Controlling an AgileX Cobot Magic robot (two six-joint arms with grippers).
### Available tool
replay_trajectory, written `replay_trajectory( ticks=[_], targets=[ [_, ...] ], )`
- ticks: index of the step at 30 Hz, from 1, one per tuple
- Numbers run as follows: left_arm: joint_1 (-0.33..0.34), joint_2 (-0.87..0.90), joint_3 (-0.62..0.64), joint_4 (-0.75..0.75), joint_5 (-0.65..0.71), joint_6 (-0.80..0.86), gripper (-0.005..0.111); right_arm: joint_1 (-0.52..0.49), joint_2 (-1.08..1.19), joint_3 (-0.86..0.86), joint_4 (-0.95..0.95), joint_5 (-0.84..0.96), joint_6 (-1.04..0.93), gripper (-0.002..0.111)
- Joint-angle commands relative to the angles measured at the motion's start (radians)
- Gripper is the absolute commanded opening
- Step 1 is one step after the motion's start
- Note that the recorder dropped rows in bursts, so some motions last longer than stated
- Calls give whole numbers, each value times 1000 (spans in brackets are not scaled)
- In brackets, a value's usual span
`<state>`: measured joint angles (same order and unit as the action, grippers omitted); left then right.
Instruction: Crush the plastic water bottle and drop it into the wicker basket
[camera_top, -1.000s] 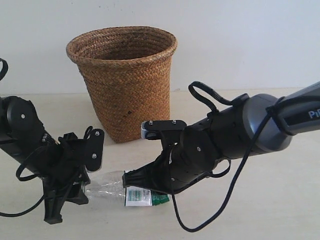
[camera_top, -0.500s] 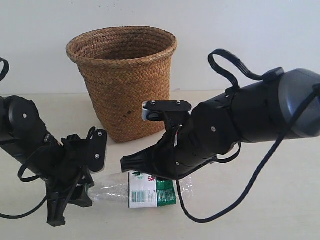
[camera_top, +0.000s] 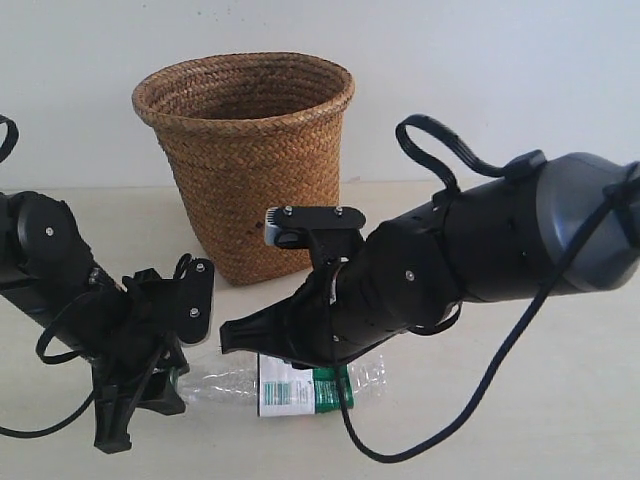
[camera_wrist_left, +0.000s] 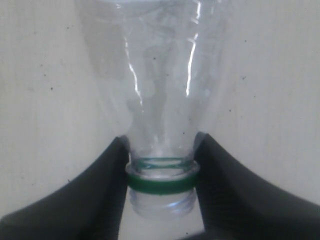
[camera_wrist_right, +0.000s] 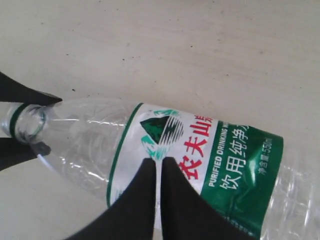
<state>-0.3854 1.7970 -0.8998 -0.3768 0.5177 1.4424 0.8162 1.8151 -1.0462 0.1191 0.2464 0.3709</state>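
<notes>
The plastic water bottle (camera_top: 300, 385) lies on its side on the table in front of the wicker basket (camera_top: 245, 150), its body dented and wrinkled. My left gripper (camera_top: 172, 384) is shut on the bottle's neck; in the left wrist view its gripper (camera_wrist_left: 161, 175) clamps the neck at the green cap ring, below the clear body (camera_wrist_left: 160, 95). My right gripper (camera_top: 230, 338) is shut with nothing between its fingers. In the right wrist view this gripper (camera_wrist_right: 156, 164) points down over the white-and-green label (camera_wrist_right: 225, 150). Whether it touches the bottle I cannot tell.
The basket stands upright behind both arms, near the white wall. The bulky right arm (camera_top: 480, 250) reaches across the middle, hiding part of the bottle's body. Black cables (camera_top: 440, 150) loop off both arms. Beige tabletop (camera_top: 560, 400) extends to the right.
The right gripper rose off the bottle, then swung left and lower over it. More of the label shows now. The left gripper kept its hold on the neck.
</notes>
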Motion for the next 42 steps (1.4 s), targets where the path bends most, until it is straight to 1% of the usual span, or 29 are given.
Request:
replay_trajectory(
  ticks=[1,5,29,42],
  targets=[
    [-8,-9,3,-8,20,5,4,2,41,-5,3,-22,-9,0],
    [-8,-9,3,-6,23,5,4,2,67,-5,0,-33,-9,0],
    [-8,-9,3,-6,25,5,4,2,154,-5,2,32,-7,0],
    [-8,-9,3,-6,25,5,4,2,154,-13,6,143,-7,0]
  ],
)
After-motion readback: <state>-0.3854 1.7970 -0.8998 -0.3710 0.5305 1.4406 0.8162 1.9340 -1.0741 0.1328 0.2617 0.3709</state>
